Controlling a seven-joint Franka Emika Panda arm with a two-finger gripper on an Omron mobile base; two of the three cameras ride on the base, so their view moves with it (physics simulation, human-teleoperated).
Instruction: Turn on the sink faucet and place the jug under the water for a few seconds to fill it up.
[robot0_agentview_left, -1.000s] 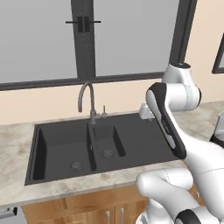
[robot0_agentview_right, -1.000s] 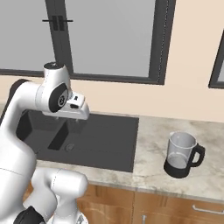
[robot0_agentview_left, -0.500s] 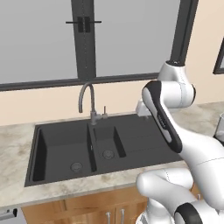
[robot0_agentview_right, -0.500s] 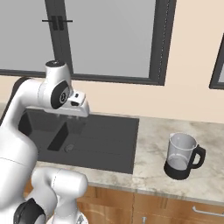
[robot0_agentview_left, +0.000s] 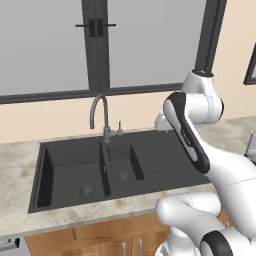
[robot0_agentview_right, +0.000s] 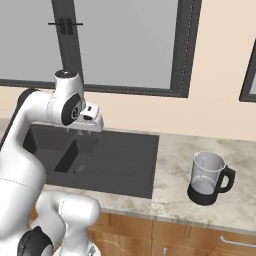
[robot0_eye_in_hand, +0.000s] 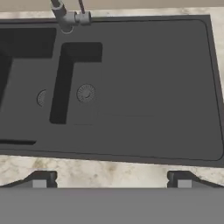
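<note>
The sink (robot0_agentview_left: 150, 160) is a matte black rectangular unit set into a speckled beige stone counter (robot0_agentview_right: 175, 150); it has two basins with round drains and a flat drainboard toward its right end. The sink faucet (robot0_agentview_left: 101, 116), a slim dark-grey metal gooseneck with an arched spout and a small side lever, stands at the sink's rear edge between the basins. The jug (robot0_agentview_right: 209, 178), a clear glass cylinder with black base and black side handle, stands upright on the counter, to the right of the sink's right edge and well apart from the faucet. The white arm bends up and over the drainboard. The gripper (robot0_eye_in_hand: 111, 179) hangs above the sink, facing down, jaws fully spread and holding nothing.
</note>
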